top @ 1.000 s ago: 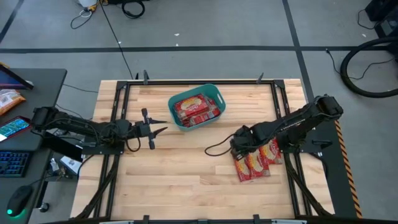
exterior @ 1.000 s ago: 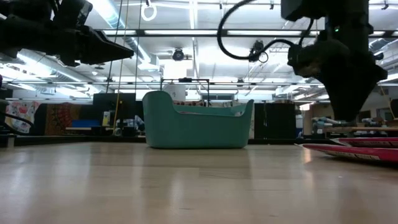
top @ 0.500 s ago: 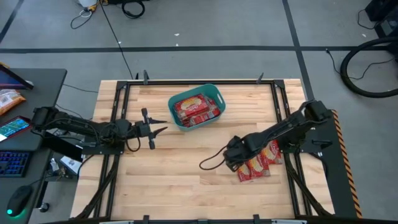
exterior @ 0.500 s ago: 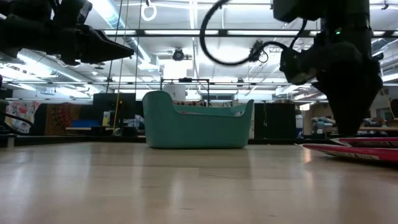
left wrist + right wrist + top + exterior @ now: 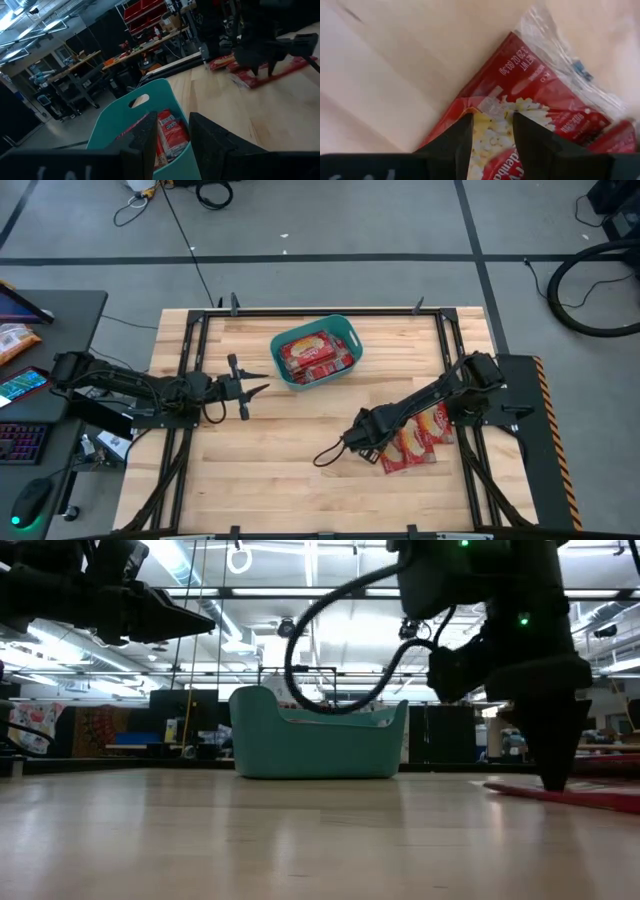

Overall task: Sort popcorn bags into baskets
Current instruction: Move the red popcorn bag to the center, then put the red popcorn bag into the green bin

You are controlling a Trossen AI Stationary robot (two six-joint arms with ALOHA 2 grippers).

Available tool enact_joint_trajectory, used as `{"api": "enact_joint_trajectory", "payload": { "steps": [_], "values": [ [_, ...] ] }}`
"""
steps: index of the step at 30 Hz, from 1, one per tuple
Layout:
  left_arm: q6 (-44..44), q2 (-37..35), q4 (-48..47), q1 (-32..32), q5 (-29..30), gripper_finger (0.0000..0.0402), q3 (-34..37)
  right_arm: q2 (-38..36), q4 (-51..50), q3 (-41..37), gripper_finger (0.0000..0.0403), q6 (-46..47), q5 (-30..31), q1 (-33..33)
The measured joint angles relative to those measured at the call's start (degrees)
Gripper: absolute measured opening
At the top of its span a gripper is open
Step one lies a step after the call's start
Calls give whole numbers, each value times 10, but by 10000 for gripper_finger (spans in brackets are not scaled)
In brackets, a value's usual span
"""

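The teal basket (image 5: 345, 330) stands near the table's far edge, and several red popcorn bags (image 5: 310, 355) lie in it. About three more red bags (image 5: 415, 442) lie flat and overlapping on the table's right side. My right gripper (image 5: 368, 440) is over the left end of those bags, fingers pointing down. In the right wrist view the open gripper (image 5: 492, 132) stands above the edge of a red bag (image 5: 535, 95). My left gripper (image 5: 262, 388) waits open and level, left of the basket (image 5: 115, 125). My right gripper comes from above, pointing down, at the left end of the nearest bag (image 5: 490, 107). In the low view its fingertips (image 5: 553, 780) reach down to the bag's surface (image 5: 580, 796), which lies flat on the table. Whether they touch it I cannot tell.
Black frame rails run along the table's left, right and far sides. A black cable loop (image 5: 330, 452) hangs off my right arm over the table's middle. Bare wood lies between the basket and the bags. A desk with a keyboard stands beyond the left edge.
My right gripper has moved toward the table's left and near edges and come down. It went from above the bags' far end to low over their left end. The bags and the basket have stayed where they were.
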State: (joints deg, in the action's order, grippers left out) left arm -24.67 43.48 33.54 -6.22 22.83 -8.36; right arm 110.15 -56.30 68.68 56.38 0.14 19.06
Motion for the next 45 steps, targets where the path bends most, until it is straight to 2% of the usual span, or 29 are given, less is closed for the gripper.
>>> {"api": "enact_joint_trajectory", "payload": {
  "steps": [7,15,18,23,26,29,34,45],
  "values": [
    [0,0,0,0,0,117,0,4,75,11,147,-19,37,-23],
    [0,0,-1,0,0,117,0,9,184,65,147,-161,131,-48],
    [-1,0,-7,0,0,117,0,9,192,81,147,-190,134,-59],
    [-1,0,-9,0,0,117,0,9,129,134,147,-191,134,-66],
    [-1,0,-9,0,0,117,0,9,100,169,147,-192,134,-58],
    [-1,0,-9,0,0,117,0,6,115,190,147,-203,135,-44],
    [-1,0,-9,0,0,117,0,6,145,181,147,-211,133,-22],
    [0,0,-11,0,0,117,0,7,140,170,147,-213,122,0]
  ]
}}
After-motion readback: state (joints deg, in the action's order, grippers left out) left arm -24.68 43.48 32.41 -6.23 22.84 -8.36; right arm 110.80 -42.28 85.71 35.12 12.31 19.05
